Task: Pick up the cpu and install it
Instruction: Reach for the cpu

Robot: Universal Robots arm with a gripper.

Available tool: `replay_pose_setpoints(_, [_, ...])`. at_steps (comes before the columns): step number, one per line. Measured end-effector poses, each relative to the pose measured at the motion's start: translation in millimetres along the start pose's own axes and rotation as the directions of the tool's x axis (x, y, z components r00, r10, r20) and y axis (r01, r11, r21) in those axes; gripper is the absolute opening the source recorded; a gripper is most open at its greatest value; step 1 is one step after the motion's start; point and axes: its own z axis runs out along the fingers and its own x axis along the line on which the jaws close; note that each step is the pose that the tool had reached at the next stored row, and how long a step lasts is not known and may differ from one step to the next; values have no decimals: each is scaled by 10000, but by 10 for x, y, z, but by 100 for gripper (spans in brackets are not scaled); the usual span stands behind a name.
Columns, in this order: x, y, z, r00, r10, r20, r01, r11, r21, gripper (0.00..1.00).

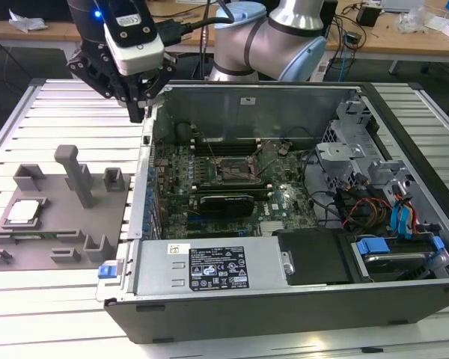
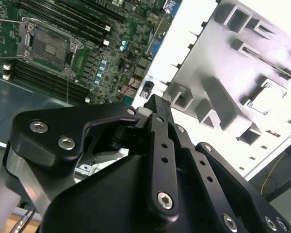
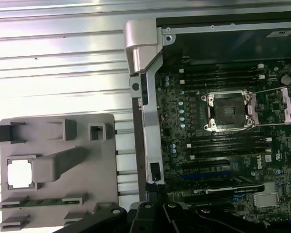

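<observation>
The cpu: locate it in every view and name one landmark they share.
Exterior view: the cpu lies in a square recess of the grey fixture, at the exterior view's left, outside the computer case.
First wrist view: the cpu lies in that recess, beside the fixture's tall post.
Second wrist view: the cpu is the bright square in the fixture, near the post.
Shared landmark: the tall post.

Silvery cpu (image 1: 24, 213), grey fixture (image 1: 67, 224), green motherboard (image 1: 181, 173), ribbed silver table (image 1: 60, 123), seemingly black hand (image 1: 138, 111).
</observation>
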Motion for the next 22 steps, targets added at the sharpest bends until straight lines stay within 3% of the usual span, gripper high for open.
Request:
replay_pose_setpoints(12, [248, -18, -7, 10000, -2, 38, 2, 10000, -4, 11])
replay_pose_setpoints(14, [336, -24, -9, 10000, -3, 52, 3, 10000, -4, 11])
replay_pose_setpoints(22, [545, -39, -15, 10000, -4, 79, 4, 10000, -6, 11])
